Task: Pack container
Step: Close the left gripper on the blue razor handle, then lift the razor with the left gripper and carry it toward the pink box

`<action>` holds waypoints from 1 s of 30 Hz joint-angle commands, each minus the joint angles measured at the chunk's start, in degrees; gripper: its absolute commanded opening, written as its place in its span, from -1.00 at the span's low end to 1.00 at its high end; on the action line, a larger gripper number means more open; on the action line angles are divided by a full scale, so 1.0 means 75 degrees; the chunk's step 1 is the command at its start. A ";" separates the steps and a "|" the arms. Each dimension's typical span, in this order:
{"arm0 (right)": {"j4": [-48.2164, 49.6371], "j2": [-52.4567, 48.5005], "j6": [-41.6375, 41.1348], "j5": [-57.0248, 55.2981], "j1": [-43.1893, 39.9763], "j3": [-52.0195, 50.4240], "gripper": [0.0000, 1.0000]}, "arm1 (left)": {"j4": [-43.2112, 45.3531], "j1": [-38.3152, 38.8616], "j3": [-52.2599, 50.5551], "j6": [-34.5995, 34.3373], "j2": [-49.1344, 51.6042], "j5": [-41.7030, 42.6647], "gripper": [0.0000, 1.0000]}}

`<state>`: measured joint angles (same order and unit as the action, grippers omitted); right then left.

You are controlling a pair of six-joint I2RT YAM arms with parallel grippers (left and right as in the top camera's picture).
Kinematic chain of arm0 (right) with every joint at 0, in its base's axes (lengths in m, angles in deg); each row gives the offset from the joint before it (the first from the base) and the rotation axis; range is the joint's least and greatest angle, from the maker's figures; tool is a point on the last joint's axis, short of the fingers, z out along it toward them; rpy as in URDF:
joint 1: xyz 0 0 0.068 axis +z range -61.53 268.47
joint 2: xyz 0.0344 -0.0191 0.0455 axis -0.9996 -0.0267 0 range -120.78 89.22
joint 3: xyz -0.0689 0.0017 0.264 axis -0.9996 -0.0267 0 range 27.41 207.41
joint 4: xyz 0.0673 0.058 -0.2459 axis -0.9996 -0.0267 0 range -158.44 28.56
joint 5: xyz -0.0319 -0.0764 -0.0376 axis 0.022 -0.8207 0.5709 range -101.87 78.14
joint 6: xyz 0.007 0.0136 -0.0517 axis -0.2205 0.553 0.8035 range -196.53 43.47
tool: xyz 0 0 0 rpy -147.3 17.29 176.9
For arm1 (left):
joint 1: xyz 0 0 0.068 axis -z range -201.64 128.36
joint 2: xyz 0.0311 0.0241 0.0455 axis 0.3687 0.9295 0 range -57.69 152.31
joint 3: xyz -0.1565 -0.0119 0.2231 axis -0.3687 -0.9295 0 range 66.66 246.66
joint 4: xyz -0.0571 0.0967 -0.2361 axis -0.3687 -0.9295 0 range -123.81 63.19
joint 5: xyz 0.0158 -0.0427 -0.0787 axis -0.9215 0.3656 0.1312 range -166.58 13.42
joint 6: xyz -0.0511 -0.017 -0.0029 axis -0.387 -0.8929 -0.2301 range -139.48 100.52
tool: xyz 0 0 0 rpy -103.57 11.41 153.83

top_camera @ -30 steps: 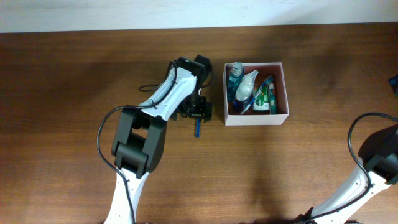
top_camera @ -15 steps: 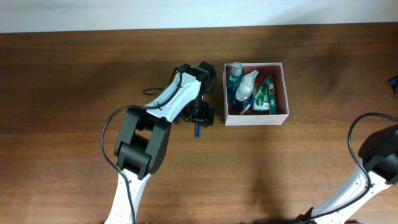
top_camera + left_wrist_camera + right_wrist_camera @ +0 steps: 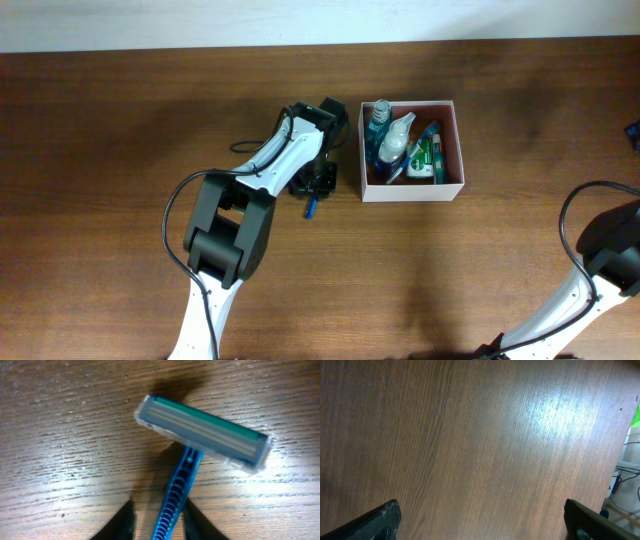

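A blue razor (image 3: 200, 432) with a clear head lies on the wooden table, its ribbed handle (image 3: 177, 495) running down between my left gripper's (image 3: 159, 520) black fingers (image 3: 120, 525), which have closed in on it. From overhead, the left gripper (image 3: 318, 182) sits just left of the container (image 3: 412, 192), with the razor's (image 3: 310, 208) tip poking out below it. The container is a white-walled box with a reddish floor, holding a blue bottle (image 3: 379, 118), a white spray bottle (image 3: 395, 140) and a green tube (image 3: 428, 158). My right gripper (image 3: 480, 520) hangs open over bare wood.
The right arm (image 3: 610, 260) stands at the table's lower right corner, far from the container. A black cable (image 3: 240, 145) loops beside the left arm. A pale wall borders the table's far edge (image 3: 320, 42).
The left jaws have narrowed from wide open onto the razor handle, and the razor has tilted and shifted slightly left. The right arm has not moved.
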<state>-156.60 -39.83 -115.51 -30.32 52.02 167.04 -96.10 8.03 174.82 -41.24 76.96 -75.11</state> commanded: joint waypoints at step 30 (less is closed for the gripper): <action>0.0003 0.0143 -0.0041 -0.0172 0.0020 -0.0035 0.98 | -0.1996 -0.2063 0.4430 0.0522 0.0050 -0.0373 -0.98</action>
<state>-156.60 -39.83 -115.53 -30.45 52.02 167.04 -109.92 -7.68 201.44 -39.10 77.00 -77.49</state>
